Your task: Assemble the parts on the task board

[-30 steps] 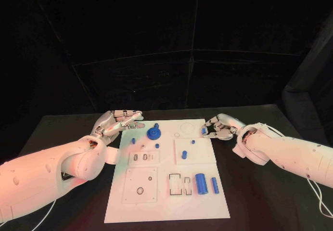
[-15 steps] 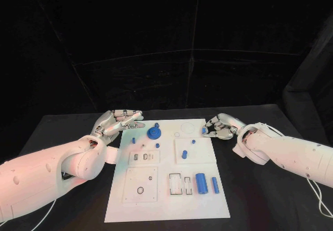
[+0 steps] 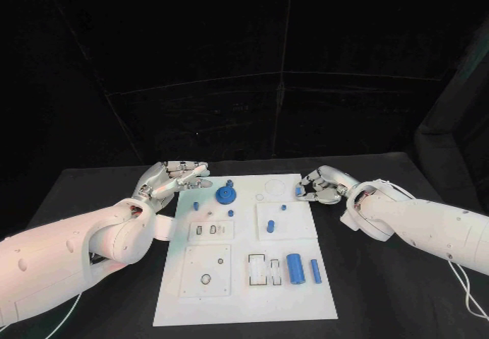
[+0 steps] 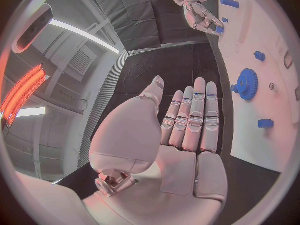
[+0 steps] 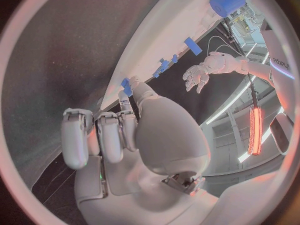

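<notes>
— Head view first: where are the hands around the task board (image 3: 244, 300)?
— The left hand (image 3: 175, 176) hovers at its far left corner, holding nothing, fingers straight and side by side with the thumb apart. The right hand (image 3: 319, 186) sits at its right edge, fingers curled in.
— Holding what?
— A small blue part (image 3: 299, 191) shows at its fingertips; whether it is gripped, I cannot tell.
— And the blue gear (image 3: 226, 195)?
— On the board, near the left hand.
</notes>
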